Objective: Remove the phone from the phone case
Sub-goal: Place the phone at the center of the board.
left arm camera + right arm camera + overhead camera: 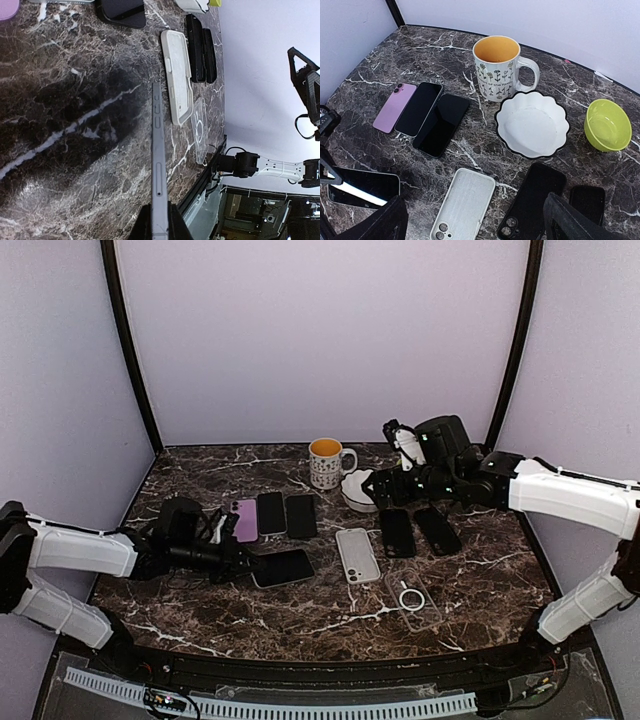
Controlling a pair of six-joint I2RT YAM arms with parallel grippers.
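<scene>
My left gripper point(246, 564) is shut on the near end of a bare phone point(283, 568) with a black screen and a silver edge. That phone point(158, 150) shows edge-on in the left wrist view, pinched between my left fingers point(142, 227) just above the marble. To its right an empty white phone case point(357, 554) lies open side up. My right gripper point(378, 492) hovers open above the back right, with the white case point(465, 205) below and between its fingers point(575, 220). Nothing is between the right jaws.
Three phones lie side by side at the back left: purple point(245, 520), black point(271, 512), black point(301, 516). Two black cases point(397, 532) point(437, 530) and a clear case point(413, 598) lie to the right. A flowered mug point(326, 462), a white bowl point(532, 124) and a green bowl point(608, 124) stand behind.
</scene>
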